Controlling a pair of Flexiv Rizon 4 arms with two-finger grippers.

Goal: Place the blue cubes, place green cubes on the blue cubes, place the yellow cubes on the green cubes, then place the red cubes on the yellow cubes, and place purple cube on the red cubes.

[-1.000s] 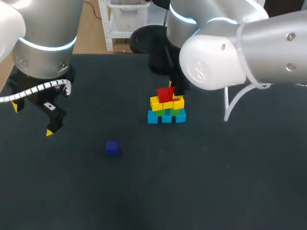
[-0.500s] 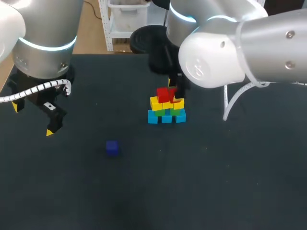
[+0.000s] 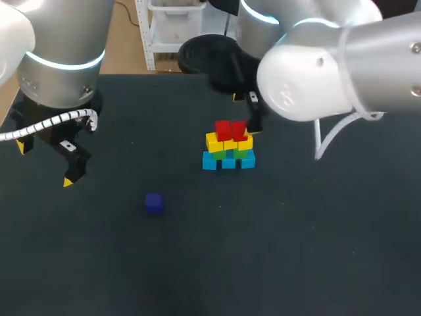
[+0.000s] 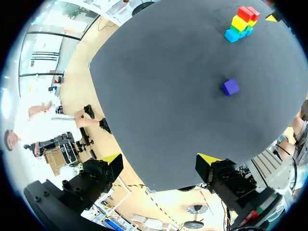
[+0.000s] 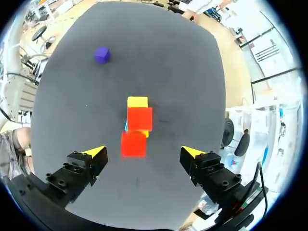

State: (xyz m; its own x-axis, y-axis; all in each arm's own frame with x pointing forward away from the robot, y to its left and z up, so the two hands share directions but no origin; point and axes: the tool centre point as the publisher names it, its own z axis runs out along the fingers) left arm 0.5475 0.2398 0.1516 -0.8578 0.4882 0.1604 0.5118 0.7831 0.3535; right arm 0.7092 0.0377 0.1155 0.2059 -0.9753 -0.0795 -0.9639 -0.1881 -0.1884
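The black tabletop (image 3: 296, 250) fills most of what can be seen. The big right arm (image 3: 342, 66) comes in over the far side, and its bulk hides most of its own claw in the head view. The left arm (image 3: 59, 59) hangs over the left edge, well apart from the cubes.

The pile sits near the middle, just under the right arm. The blue cubes (image 3: 228, 162) are on the tabletop in a row. The green cubes (image 3: 240, 153) sit on them, the yellow cubes (image 3: 229, 143) on those, and two red cubes (image 3: 230, 129) side by side on top. The purple cube (image 3: 154, 203) lies alone on the tabletop, well apart from the pile and nearer the left arm.

The right wrist view looks down on the red tops. There the right claw (image 5: 143, 153) is spread wide above the pile and holds nothing. The left wrist view shows the left claw (image 4: 160, 161) spread wide too, with nothing in it. That view and the head view show the pile from the side.
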